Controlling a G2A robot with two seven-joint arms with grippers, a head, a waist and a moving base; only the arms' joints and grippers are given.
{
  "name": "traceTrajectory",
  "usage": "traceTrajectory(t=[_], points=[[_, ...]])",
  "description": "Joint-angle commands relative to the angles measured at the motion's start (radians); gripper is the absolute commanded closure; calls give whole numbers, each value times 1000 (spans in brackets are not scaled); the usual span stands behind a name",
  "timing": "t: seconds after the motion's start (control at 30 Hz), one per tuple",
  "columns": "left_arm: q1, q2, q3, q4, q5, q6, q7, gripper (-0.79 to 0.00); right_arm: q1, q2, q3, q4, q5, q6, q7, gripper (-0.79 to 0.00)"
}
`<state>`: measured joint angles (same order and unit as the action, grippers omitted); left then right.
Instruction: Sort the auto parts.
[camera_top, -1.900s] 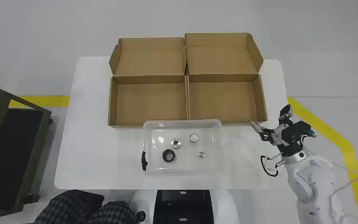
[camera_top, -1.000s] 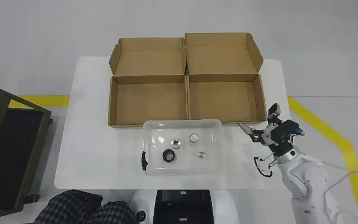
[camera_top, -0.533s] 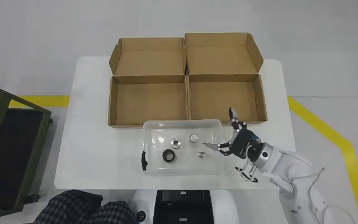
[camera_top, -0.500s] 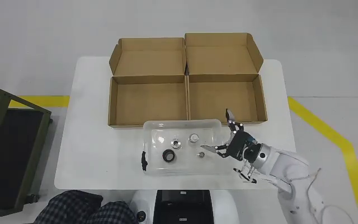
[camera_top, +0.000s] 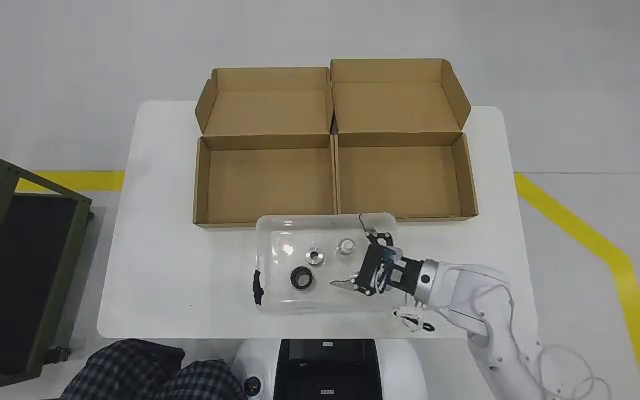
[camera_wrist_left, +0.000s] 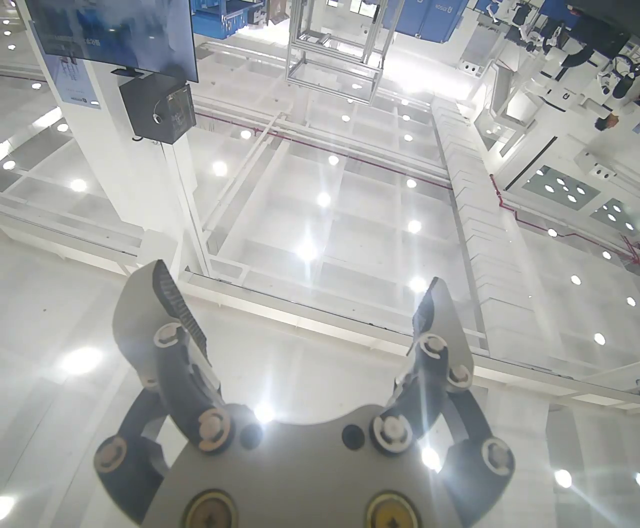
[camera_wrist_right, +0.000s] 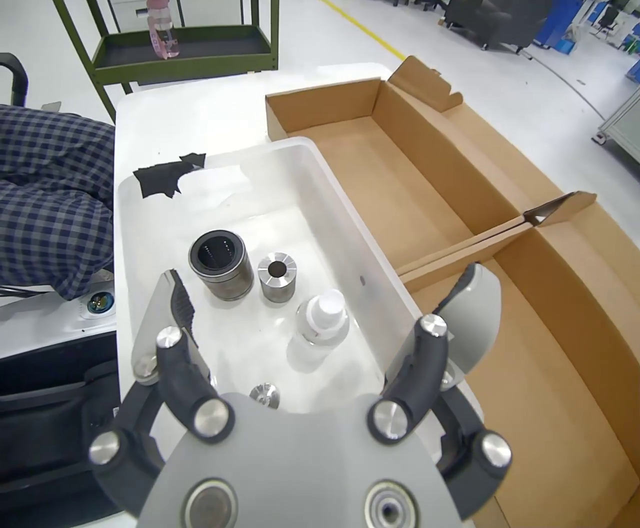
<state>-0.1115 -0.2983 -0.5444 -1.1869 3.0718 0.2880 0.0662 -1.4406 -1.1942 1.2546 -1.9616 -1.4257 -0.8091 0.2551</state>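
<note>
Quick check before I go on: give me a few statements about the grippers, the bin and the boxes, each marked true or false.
1. The right gripper is open above the clear bin. True.
2. The left cardboard box and the right cardboard box each hold parts. False: both are empty.
3. The black bearing stands upright in the bin, right beside the silver bushing. True.
4. The left gripper is shut on a part. False: it is open and holds nothing.
</note>
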Motion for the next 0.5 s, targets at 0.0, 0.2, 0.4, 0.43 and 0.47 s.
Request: traceTrajectory(t=[0.0, 0.2, 0.4, 0.43, 0.47], points=[[0, 0, 0, 0, 0, 0, 0, -785, 12, 1, -14, 7, -12, -2, 26, -785], [0, 0, 0, 0, 0, 0, 0, -785, 25, 4, -34, 29, -21, 1, 56, -785], [0, 0, 0, 0, 0, 0, 0, -785, 41, 9, -38, 52, -3, 0, 82, -785], [0, 0, 0, 0, 0, 0, 0, -785, 44, 9, -40, 57, 2, 2, 87, -785], [0, 0, 0, 0, 0, 0, 0, -785, 48, 9, -42, 62, 9, 4, 91, -785]])
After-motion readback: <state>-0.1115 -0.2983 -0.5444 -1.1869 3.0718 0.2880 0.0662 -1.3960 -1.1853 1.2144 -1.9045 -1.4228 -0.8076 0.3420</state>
